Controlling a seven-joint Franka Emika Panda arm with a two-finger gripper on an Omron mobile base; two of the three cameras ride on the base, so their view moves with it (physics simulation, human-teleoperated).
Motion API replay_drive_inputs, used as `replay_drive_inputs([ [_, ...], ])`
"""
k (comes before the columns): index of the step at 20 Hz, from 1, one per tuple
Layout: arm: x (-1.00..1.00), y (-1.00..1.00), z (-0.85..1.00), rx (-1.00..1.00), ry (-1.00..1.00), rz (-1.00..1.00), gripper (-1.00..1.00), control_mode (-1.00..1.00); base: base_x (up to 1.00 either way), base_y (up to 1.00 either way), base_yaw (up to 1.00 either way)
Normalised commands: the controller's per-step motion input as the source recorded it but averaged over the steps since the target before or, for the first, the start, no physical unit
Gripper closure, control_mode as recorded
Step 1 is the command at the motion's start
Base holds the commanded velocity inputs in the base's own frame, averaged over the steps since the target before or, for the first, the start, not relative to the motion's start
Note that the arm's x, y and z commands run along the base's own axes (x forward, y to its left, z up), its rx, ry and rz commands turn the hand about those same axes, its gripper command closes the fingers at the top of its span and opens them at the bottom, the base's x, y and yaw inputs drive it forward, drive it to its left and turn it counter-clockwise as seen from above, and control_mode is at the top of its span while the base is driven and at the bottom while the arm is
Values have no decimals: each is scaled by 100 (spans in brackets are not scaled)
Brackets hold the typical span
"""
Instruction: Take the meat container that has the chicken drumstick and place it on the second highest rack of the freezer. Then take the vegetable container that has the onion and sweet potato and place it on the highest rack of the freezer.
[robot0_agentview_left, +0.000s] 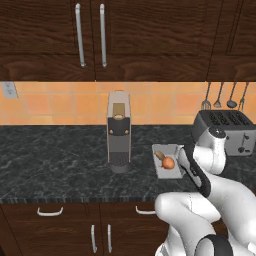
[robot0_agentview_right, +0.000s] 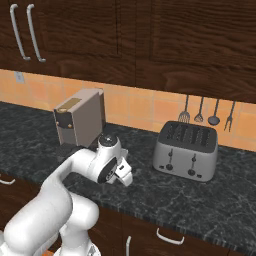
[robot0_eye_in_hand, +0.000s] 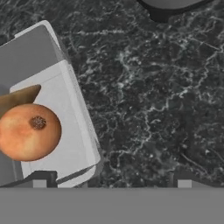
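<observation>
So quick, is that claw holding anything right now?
Claw: open, holding nothing, hovering by the vegetable container.

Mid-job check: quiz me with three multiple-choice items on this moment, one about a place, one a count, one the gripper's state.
1. The vegetable container sits:
A. on the toaster
B. on the counter right of the coffee machine
C. inside a cabinet

2. Utensils hanging on the wall above the toaster:
A. two
B. six
C. four

3. The gripper is:
A. open, holding nothing
B. shut on the onion
C. shut on the tray

Answers: B, it lies beside the coffee machine on the counter; C, four utensils hang above the toaster; A, the gripper's tips stand apart beside the onion.
</observation>
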Motion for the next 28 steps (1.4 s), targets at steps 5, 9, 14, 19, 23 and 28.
replay_drive_inputs([
  [5,9,32,-30,-1,1,0,-100,-100,0,0,0],
  [9,4,25,-40,-3,3,0,-100,-100,0,0,0],
  [14,9,13,-36,0,3,0,-100,-100,0,0,0],
  [19,4,11,-45,0,1,0,-100,-100,0,0,0],
  [23,3,11,-58,-1,3,0,-100,-100,0,0,0],
  [28,0,12,-63,-3,3,0,100,-100,0,0,0],
])
